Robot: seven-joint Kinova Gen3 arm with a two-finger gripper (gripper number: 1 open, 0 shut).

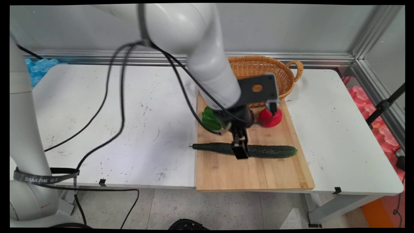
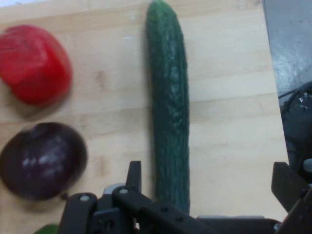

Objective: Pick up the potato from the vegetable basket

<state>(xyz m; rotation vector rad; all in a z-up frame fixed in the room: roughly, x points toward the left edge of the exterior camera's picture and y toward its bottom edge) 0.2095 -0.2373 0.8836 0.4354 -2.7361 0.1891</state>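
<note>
A long dark green cucumber (image 1: 271, 151) (image 2: 169, 97) lies across the wooden cutting board (image 1: 258, 174) (image 2: 229, 122). My gripper (image 1: 241, 150) (image 2: 209, 183) hangs low over its middle and is open. In the hand view the cucumber runs between the two fingers, close beside the left finger (image 2: 134, 173) and well apart from the right one (image 2: 285, 183). Nothing is held. A red pepper (image 1: 271, 117) (image 2: 34, 63) and a dark purple round fruit (image 2: 44, 161) sit further back on the board; in the main view the hand mostly hides the purple fruit.
A green pepper (image 1: 210, 118) lies at the board's far left edge. A wicker basket (image 1: 258, 69) with a handle stands behind the board against the wall. Black cables (image 1: 121, 97) hang from the arm over the white table (image 1: 129, 129).
</note>
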